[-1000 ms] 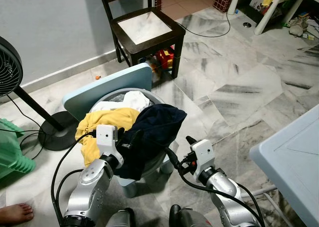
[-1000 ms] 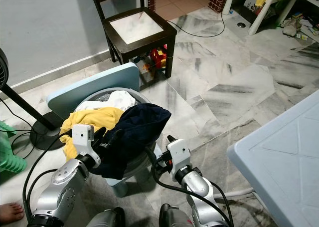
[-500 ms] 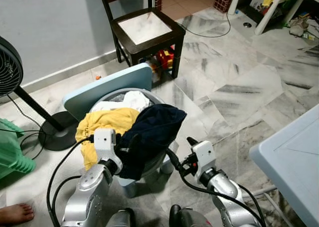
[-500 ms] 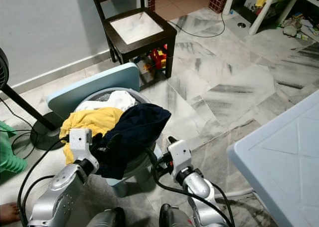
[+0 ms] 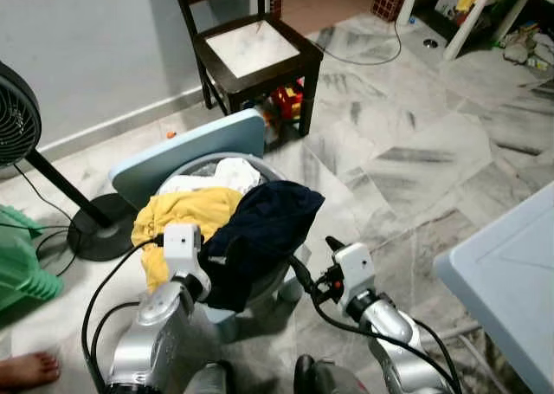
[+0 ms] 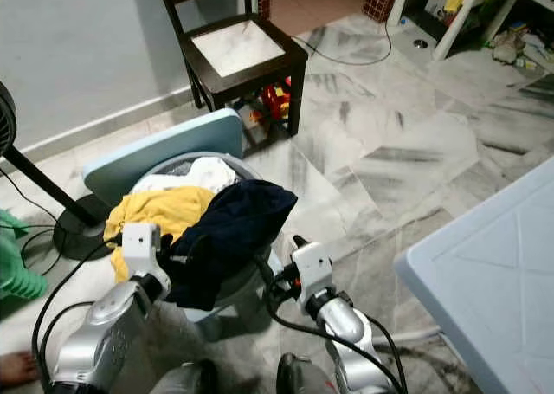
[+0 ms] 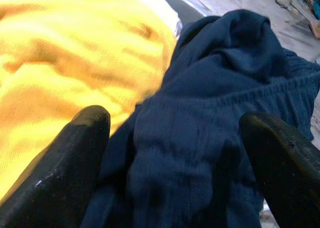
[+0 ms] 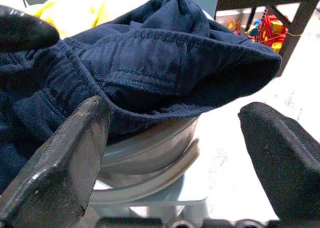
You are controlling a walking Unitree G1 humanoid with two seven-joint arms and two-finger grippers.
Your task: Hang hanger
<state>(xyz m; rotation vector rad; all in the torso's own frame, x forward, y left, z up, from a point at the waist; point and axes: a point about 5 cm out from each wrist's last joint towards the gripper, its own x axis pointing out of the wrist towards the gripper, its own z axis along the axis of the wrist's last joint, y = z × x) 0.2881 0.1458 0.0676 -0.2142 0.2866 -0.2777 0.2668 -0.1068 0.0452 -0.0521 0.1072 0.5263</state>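
A grey laundry basket stands on a light blue seat right in front of me, heaped with clothes. A navy garment drapes over its near rim. A yellow garment lies to its left and a white one behind. My left gripper is open at the basket's near left, with navy cloth lying between its fingers. My right gripper is open too, low at the basket's near right. It points at the navy garment's hem and is apart from it.
A light blue board leans behind the basket. A dark wooden chair stands further back, with toys under it. A fan and a green object are at the left. A pale blue table is at the right. A person's foot shows bottom left.
My left wrist has sunk slightly beside the navy garment. The right arm and the laundry have hardly moved.
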